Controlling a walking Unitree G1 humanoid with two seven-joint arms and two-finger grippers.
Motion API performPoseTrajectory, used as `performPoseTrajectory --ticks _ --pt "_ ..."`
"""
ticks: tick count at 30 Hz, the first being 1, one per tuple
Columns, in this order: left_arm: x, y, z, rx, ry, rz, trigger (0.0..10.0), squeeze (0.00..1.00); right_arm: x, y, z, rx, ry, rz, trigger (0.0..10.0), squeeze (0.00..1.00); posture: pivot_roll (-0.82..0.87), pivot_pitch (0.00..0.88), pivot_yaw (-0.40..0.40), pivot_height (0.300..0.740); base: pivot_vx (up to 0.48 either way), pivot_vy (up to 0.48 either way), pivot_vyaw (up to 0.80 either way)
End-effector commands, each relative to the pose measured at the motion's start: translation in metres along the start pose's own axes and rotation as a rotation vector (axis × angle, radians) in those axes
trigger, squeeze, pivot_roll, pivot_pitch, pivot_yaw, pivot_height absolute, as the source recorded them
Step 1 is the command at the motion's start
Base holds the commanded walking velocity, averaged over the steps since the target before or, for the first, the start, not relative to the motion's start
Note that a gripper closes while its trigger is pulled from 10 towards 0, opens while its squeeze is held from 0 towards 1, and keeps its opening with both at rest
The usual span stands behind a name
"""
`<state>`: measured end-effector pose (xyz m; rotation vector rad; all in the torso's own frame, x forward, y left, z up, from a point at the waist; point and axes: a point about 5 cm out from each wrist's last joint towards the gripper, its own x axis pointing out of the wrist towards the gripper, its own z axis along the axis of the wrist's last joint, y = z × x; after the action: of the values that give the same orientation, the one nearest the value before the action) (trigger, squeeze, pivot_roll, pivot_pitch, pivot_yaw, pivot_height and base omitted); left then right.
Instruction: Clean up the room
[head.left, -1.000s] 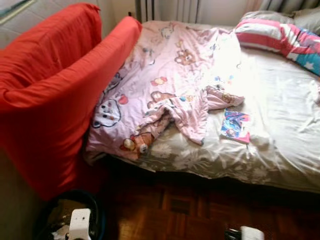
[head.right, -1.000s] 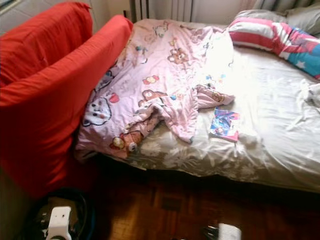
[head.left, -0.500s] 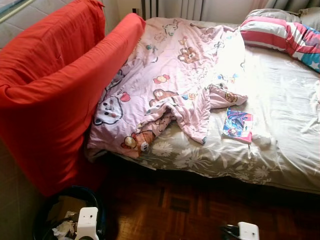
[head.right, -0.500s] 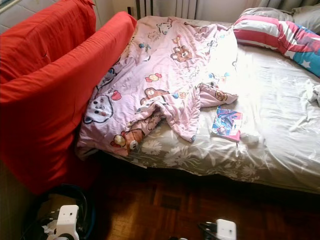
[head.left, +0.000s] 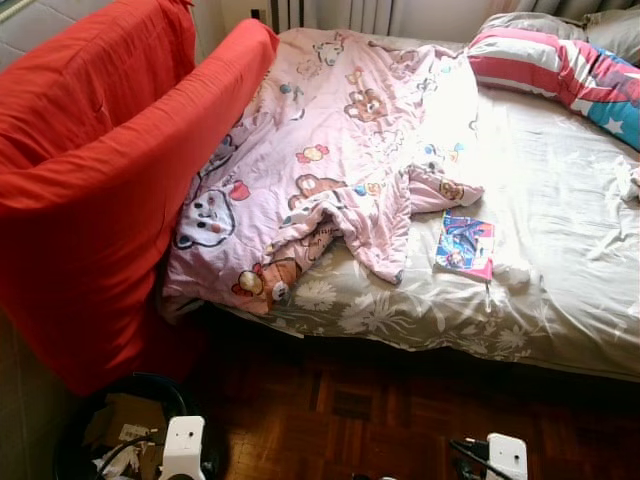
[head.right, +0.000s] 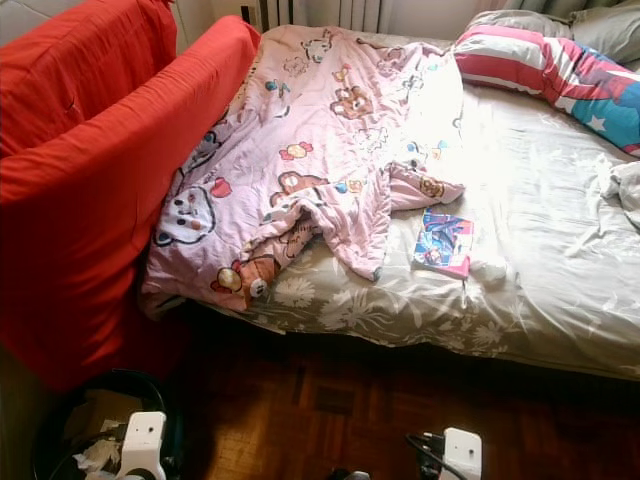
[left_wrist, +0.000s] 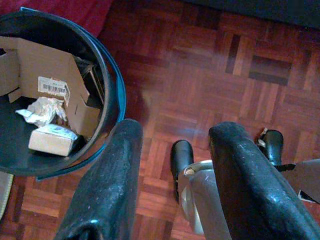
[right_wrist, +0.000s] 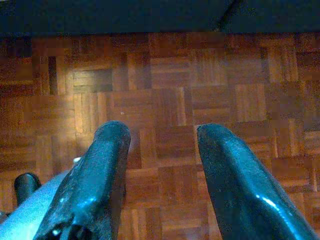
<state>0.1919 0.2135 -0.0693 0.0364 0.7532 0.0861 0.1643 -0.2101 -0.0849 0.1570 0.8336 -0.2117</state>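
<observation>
A rumpled pink cartoon-print blanket (head.left: 330, 150) lies over the left part of the bed (head.left: 560, 300). A colourful booklet (head.left: 465, 243) rests on the grey flowered sheet near the bed's front edge. A small white crumpled thing (head.left: 508, 275) lies beside the booklet. Both arms hang low at the picture's bottom edge. My left gripper (left_wrist: 172, 150) is open over the parquet, next to a dark bin (left_wrist: 112, 95). My right gripper (right_wrist: 162, 145) is open above bare parquet with nothing between its fingers.
A folded red mattress (head.left: 90, 190) stands at the left, its edge against the bed. The dark bin (head.left: 110, 430) on the floor below it holds cardboard and crumpled paper. A striped pillow (head.left: 560, 65) lies at the bed's head. Dark parquet floor (head.left: 380, 410) runs along the bed's front.
The camera has tilted down and come a little closer, so the bed and red mattress sit higher in the picture. The blur has gone. Nothing on the bed has moved.
</observation>
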Motion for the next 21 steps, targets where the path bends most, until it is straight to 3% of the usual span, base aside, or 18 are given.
performPoseTrajectory --ticks 1,21 --pt "-0.005 0.001 -0.016 0.016 0.067 -0.012 10.0 0.0 -0.003 -0.001 -0.011 0.006 0.038 -0.006 10.0 0.0 0.16 0.175 -0.042 0.74 0.0 0.0 0.0" --pt "-0.006 0.0 -0.018 0.031 0.063 -0.035 10.0 0.0 -0.007 -0.005 -0.022 0.013 0.074 -0.015 10.0 0.0 0.16 0.171 -0.041 0.74 0.0 0.0 0.0"
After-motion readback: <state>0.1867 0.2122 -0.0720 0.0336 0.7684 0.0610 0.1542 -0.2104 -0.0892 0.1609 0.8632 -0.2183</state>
